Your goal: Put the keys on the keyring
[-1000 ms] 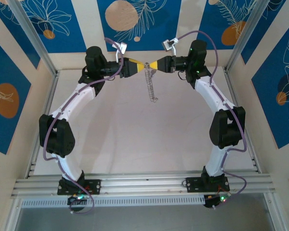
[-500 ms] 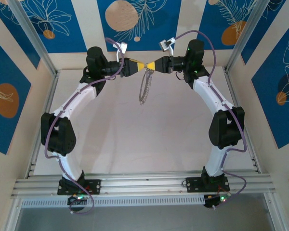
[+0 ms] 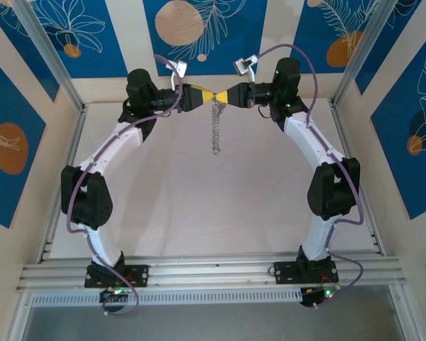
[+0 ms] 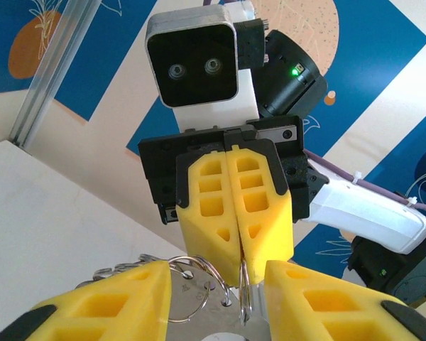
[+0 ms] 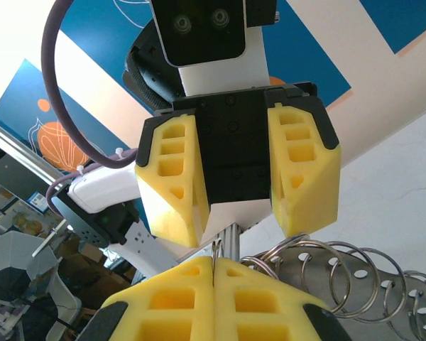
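Nearest to you, both arm bases sit on the aluminium rail (image 3: 213,270) at the table's near edge. From there the two arms arch outward and back in over the pale table (image 3: 199,206).

At the far middle of the table the left gripper (image 3: 211,96) and the right gripper (image 3: 225,95) meet tip to tip, raised above the surface. The keyring (image 3: 215,128) hangs below that meeting point as a narrow dangling strand of silver loops, and its lower end reaches toward you.

In the left wrist view your left fingers (image 4: 121,298) stand apart. Several loops (image 4: 192,273) and a small flat silver piece with a hole in it lie in the gap between them. You cannot tell whether either pad presses on the metal.

Facing that camera, the right gripper's fingers (image 4: 213,206) are pressed together, and their tips come down right at the loops.

The right wrist view agrees. Your right fingers (image 5: 163,305) are closed flat against each other, and a row of loops (image 5: 326,273) fans out to the right just beside their tips. The left gripper's fingers (image 5: 167,177) are spread beyond them.

Farthest back are the blue patterned wall panels (image 3: 177,28).
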Robot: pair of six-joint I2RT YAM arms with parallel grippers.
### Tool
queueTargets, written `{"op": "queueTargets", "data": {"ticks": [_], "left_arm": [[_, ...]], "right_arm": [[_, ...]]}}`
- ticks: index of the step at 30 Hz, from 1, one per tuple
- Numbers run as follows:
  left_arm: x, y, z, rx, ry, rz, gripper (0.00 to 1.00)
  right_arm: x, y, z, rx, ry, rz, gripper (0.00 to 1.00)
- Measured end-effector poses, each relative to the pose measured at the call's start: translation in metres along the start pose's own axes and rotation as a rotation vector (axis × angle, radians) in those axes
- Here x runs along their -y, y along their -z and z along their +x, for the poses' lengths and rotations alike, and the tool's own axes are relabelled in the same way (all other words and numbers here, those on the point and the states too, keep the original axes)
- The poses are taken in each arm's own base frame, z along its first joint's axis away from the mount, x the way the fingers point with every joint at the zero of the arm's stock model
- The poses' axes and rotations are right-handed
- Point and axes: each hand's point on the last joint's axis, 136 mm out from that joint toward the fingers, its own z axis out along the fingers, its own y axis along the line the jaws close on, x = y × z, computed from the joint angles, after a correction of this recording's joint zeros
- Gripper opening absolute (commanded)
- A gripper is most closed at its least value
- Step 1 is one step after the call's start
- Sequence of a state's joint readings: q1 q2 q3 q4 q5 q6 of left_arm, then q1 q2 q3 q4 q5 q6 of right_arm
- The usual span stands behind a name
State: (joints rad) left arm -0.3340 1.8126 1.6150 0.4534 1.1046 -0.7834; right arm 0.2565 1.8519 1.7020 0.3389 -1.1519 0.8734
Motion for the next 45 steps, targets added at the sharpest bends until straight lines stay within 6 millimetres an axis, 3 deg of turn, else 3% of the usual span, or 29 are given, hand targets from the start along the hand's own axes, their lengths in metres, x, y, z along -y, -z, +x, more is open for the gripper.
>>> {"op": "queueTargets", "data": {"ticks": [15,27,38,40,42,45], "left_arm": [[0.002,-0.002,0.002,-0.009,-0.004,0.026,0.25],[0.002,-0.002,0.01,-0.028,0.0,0.044,0.24],[0.003,-0.004,0.012,-0.029,-0.004,0.048,0.17],[0.003,-0.004,0.011,-0.025,-0.005,0.045,0.12],[0.003,-0.004,0.01,-0.019,-0.008,0.043,0.02],[0.003,-0.005,0.009,-0.009,-0.008,0.043,0.0]], "right_arm": [[0.004,-0.003,0.001,0.002,-0.01,0.006,0.0],[0.006,-0.003,0.0,0.013,-0.013,0.016,0.0],[0.006,-0.003,0.0,0.013,-0.012,0.016,0.0],[0.006,-0.003,0.0,0.013,-0.012,0.016,0.0],[0.006,-0.003,0.0,0.013,-0.012,0.016,0.0],[0.007,-0.002,-0.001,0.017,-0.006,0.02,0.03]]}}
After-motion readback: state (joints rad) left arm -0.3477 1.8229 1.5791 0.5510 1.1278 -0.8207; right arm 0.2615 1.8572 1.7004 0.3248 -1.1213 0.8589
